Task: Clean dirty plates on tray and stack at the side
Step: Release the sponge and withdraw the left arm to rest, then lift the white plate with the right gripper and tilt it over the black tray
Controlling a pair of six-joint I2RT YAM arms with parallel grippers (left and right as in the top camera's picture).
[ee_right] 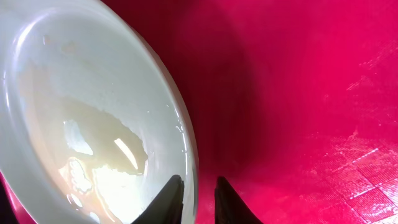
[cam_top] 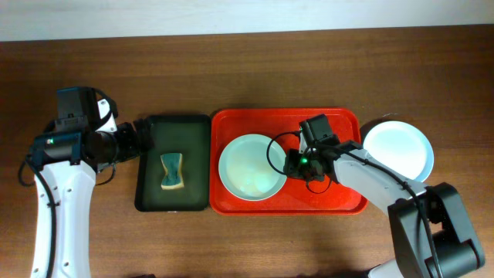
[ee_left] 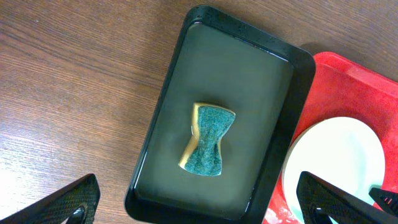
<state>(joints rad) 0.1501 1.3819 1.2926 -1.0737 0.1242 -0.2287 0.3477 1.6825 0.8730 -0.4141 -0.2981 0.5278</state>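
Over the wooden tabletop (cam_top: 247, 69), the left end effector (cam_top: 145, 139) is being held wide open; the rim of a pale plate (ee_right: 93, 124) is being straddled by the right end effector (ee_right: 199, 193), grip not discernible.

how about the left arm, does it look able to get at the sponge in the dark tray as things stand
Probably yes: the left gripper is open at the edge of the dark tray, and the sponge lies alone in it with nothing on top.
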